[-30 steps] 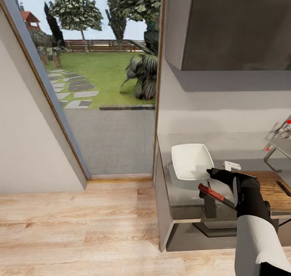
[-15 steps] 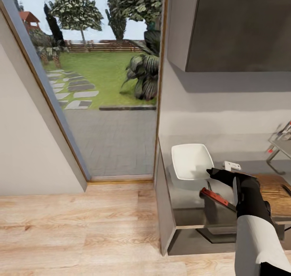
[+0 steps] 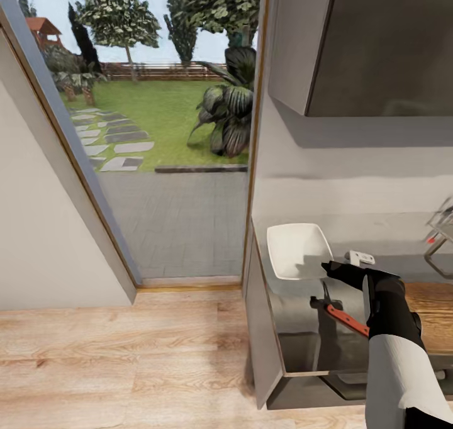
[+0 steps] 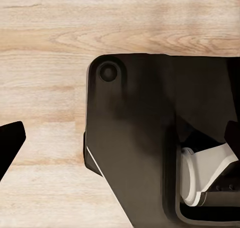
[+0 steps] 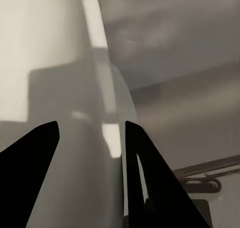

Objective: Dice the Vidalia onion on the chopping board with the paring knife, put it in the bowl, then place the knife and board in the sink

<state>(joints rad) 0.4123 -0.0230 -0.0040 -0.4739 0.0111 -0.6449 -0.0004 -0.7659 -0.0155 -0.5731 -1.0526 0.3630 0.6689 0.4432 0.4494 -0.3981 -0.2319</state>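
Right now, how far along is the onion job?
Done: unclear; the bowl looks plain white, with no dice visible. In hand: the bowl; the right hand grips it by the rim. Remaining: the paring knife and chopping board are on the countertop, not in the sink.

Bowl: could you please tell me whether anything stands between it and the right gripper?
Nothing visible does. The right gripper is already at the bowl, with its near rim between the fingers in the right wrist view. The knife lies nearer the counter's front edge, off that line.
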